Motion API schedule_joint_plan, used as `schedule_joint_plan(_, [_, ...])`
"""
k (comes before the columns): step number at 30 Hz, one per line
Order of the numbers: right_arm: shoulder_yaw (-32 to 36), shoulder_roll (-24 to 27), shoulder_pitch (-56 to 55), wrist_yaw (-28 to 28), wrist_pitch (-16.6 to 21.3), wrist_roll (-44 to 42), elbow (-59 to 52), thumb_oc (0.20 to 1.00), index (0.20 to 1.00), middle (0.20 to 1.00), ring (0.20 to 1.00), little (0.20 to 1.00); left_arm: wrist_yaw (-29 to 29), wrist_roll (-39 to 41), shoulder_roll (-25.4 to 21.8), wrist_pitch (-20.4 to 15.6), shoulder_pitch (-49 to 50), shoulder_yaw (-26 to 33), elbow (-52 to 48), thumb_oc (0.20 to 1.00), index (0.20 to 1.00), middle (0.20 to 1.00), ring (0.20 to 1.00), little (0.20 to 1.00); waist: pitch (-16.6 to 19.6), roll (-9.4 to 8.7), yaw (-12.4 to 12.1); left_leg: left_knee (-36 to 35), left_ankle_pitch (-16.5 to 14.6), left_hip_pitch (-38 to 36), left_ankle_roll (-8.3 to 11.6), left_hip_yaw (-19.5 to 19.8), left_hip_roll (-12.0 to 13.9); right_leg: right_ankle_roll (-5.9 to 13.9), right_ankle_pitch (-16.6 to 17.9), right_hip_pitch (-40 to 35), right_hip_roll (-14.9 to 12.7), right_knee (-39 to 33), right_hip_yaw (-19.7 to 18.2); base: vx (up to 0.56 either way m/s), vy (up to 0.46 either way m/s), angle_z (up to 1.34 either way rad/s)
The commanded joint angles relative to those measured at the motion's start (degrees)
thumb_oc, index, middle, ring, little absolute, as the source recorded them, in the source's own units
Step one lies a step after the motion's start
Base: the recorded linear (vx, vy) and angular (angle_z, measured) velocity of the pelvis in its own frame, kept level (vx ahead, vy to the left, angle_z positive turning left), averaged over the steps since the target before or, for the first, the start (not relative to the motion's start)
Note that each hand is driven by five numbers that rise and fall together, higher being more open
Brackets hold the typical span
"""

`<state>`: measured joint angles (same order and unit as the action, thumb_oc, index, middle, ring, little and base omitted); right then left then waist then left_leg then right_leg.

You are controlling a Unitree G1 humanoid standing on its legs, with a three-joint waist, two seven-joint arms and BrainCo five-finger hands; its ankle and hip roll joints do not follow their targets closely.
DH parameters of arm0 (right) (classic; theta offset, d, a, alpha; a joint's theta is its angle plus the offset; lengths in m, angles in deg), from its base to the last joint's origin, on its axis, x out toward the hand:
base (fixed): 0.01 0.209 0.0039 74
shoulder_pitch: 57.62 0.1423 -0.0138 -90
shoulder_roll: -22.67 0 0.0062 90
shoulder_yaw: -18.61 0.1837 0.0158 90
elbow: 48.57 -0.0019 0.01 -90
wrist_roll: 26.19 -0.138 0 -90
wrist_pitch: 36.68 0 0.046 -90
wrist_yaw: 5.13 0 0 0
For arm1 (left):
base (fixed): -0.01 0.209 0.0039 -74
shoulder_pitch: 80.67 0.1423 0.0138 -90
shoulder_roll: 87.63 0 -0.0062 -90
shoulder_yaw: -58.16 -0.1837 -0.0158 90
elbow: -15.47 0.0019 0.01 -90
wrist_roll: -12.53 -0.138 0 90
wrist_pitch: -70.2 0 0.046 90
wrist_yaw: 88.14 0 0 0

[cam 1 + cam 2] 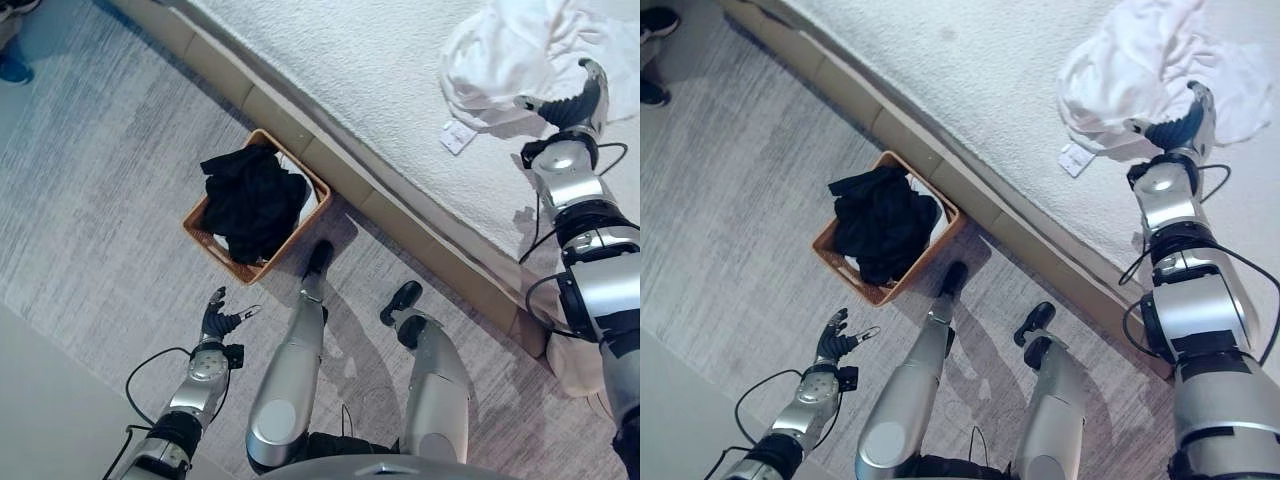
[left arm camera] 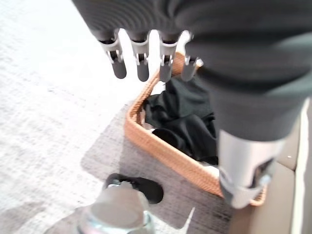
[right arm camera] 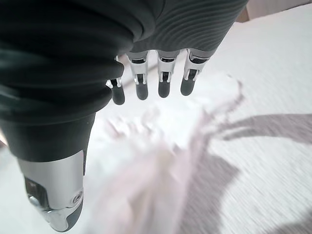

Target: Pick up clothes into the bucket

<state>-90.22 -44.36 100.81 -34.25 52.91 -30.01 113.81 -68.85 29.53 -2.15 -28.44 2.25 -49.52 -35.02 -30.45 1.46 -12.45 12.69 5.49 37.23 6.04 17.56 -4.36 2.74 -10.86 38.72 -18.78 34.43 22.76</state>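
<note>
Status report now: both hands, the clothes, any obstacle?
Right hand open over white garment on bed, no grasp. Left hand open, idle above floor. Black clothes in basket. Nothing in the way.

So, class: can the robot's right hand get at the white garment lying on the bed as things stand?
Probably yes. The right hand is at the edge of the white garment on the bed, fingers straight and open above the cloth in its wrist view, with nothing between them.
</note>
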Motion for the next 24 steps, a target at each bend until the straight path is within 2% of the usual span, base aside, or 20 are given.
schedule_joint_plan(1, [-4.4,5.5,2.6,0.0,-0.3,2.1,0.4,1.000,1.000,1.000,1.000,1.000,-0.2,-0.3,-0.2,-1.9,-0.4,-2.3,-1.7,1.000,1.000,1.000,1.000,1.000,0.7,2.82,-0.1,1.0,-3.3,-0.8,-2.82,0.3,-1.2,4.25,-0.2,-2.8,0.4,-1.3,-2.1,0.01,-0.038,0.13])
schedule_joint_plan(6, [-6.7,6.3,5.0,0.0,-0.5,3.5,1.7,1.000,1.000,1.000,1.000,1.000,-0.3,-0.5,0.0,-2.3,-1.4,-4.9,-3.1,1.000,1.000,1.000,1.000,1.000,0.7,3.85,-0.8,-0.5,-2.1,0.2,-2.80,1.4,-1.4,4.45,-0.5,-1.2,-0.2,-0.5,-1.4,0.00,-0.012,0.07])
schedule_joint_plan(12, [-13.5,7.2,8.5,9.4,-1.9,7.2,5.2,1.000,1.000,1.000,1.000,1.000,-1.8,0.1,0.0,-2.3,-2.6,-5.7,-3.0,1.000,1.000,1.000,1.000,1.000,0.7,3.87,-1.5,-1.2,-1.4,0.5,-2.52,2.1,-1.6,4.58,-0.4,-0.7,-0.6,-0.4,-1.2,0.00,-0.014,0.07])
schedule_joint_plan(13, [-14.8,7.2,9.1,11.3,-2.1,7.7,5.3,0.768,0.768,0.768,0.768,0.768,-2.4,0.1,0.0,-2.3,-2.7,-5.6,-3.0,1.000,1.000,1.000,1.000,1.000,0.7,3.82,-1.4,-1.2,-1.3,0.6,-2.42,2.2,-1.7,4.58,-0.3,-0.8,-0.6,-0.6,-1.1,0.00,-0.027,0.03])
schedule_joint_plan(14, [-15.0,7.0,9.2,12.1,-2.2,8.0,5.8,0.573,0.573,0.573,0.573,0.573,-2.8,-0.1,0.1,-2.2,-2.8,-5.6,-2.9,1.000,1.000,1.000,1.000,1.000,0.7,3.79,-1.5,-1.2,-1.2,0.7,-2.38,2.2,-1.8,4.56,-0.4,-0.8,-0.6,-0.6,-1.0,-0.01,-0.021,0.04])
schedule_joint_plan(15, [-15.3,6.6,9.9,11.9,-2.3,7.6,5.8,0.429,0.429,0.429,0.429,0.429,-2.9,0.2,0.1,-2.2,-2.8,-5.5,-2.8,1.000,1.000,1.000,1.000,1.000,0.7,3.65,-1.4,-1.2,-1.2,0.7,-2.41,2.2,-1.8,4.55,-0.3,-0.9,-0.6,-0.6,-1.0,0.00,-0.009,0.03])
schedule_joint_plan(16, [-14.8,6.4,9.6,11.2,-2.0,7.5,5.9,0.200,0.200,0.200,0.200,0.200,-3.0,0.3,0.5,-2.0,-2.9,-5.4,-2.8,1.000,1.000,1.000,1.000,1.000,0.7,3.60,-1.3,-1.0,-1.3,0.7,-2.47,2.1,-1.9,4.62,-0.2,-0.8,-0.7,-0.7,-1.1,0.00,0.000,0.00])
schedule_joint_plan(24, [-13.8,5.9,9.7,6.8,-1.2,6.7,2.4,0.200,0.200,0.200,0.200,0.200,-2.2,0.0,0.3,-2.0,-3.5,-5.3,-2.8,1.000,1.000,1.000,1.000,1.000,0.7,2.82,-0.5,-0.3,-2.1,-0.4,-2.56,0.6,-2.1,4.99,1.3,-2.5,-0.4,-2.6,-2.5,-0.01,0.021,0.00])
